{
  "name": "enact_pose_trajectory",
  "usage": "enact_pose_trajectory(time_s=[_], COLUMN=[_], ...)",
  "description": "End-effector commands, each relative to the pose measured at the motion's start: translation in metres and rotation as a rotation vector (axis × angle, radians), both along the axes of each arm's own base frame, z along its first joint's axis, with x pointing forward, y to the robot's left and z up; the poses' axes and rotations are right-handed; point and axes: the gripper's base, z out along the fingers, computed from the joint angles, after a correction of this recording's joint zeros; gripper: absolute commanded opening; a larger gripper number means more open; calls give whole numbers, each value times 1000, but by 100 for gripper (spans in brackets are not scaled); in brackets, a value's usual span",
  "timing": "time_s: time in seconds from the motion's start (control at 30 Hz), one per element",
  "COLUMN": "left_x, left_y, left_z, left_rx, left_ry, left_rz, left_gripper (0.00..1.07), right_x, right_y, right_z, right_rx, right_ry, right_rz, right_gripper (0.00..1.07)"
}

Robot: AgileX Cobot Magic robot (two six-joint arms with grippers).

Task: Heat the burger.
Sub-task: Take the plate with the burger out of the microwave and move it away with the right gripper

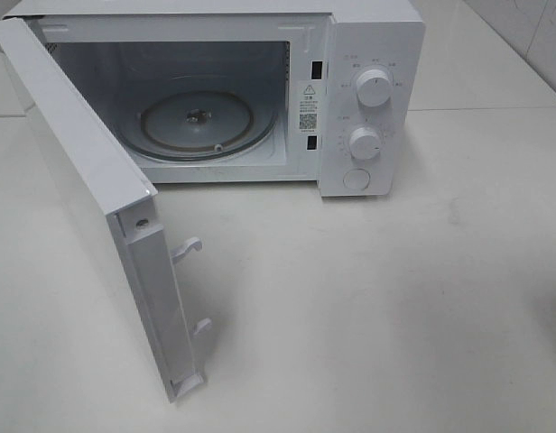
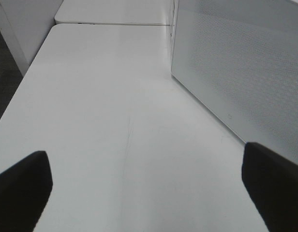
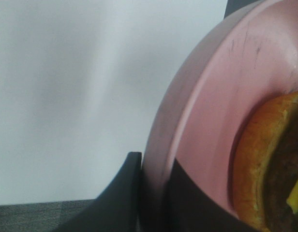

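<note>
The burger (image 3: 265, 159) shows only in the right wrist view: a golden-brown bun edge, a dark patty and a bit of yellow. It lies on a pink round plate (image 3: 212, 96). My right gripper (image 3: 154, 193) is shut on the plate's rim, one dark finger on each side of it. My left gripper (image 2: 149, 193) is open and empty above the white table, with its dark fingertips (image 2: 21, 186) far apart. Neither gripper nor the burger shows in the exterior high view.
A white microwave (image 1: 368, 90) stands at the back of the white table (image 1: 377, 298). Its door (image 1: 88, 198) is swung wide open toward the front left. The glass turntable (image 1: 201, 122) inside is bare. The door's perforated face (image 2: 245, 63) is close to my left gripper.
</note>
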Motion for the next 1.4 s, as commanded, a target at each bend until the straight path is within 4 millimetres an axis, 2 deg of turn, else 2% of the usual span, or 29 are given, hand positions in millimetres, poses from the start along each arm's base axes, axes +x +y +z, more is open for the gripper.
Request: enact_pose_trajectory(time_s=[0.03,0.43,0.7,1.0,1.2,1.4], left_x=[-3,-3,-3,-3,-3,-3], left_y=[0,0,0,0,0,0], left_z=[-1,-1,-1,-1,-1,-1], left_rx=[-2,-2,-2,-2,-2,-2], left_ry=[-27,-27,-27,-27,-27,-27], left_rz=[3,3,3,3,3,3], left_gripper=[100,100,100,100,100,100], right_x=[20,62,84,95,99,99], right_y=[6,33,50,58,62,63], right_z=[-2,-31,-62,-88,-114,-122], right_rx=[-75,-149,-106,-110,-86,-75], right_ry=[-57,-9,7,38,42,19], right_rz=[-79,-146,-149,-151,-156,-204], right_gripper=[3,5,6,7,9,14])
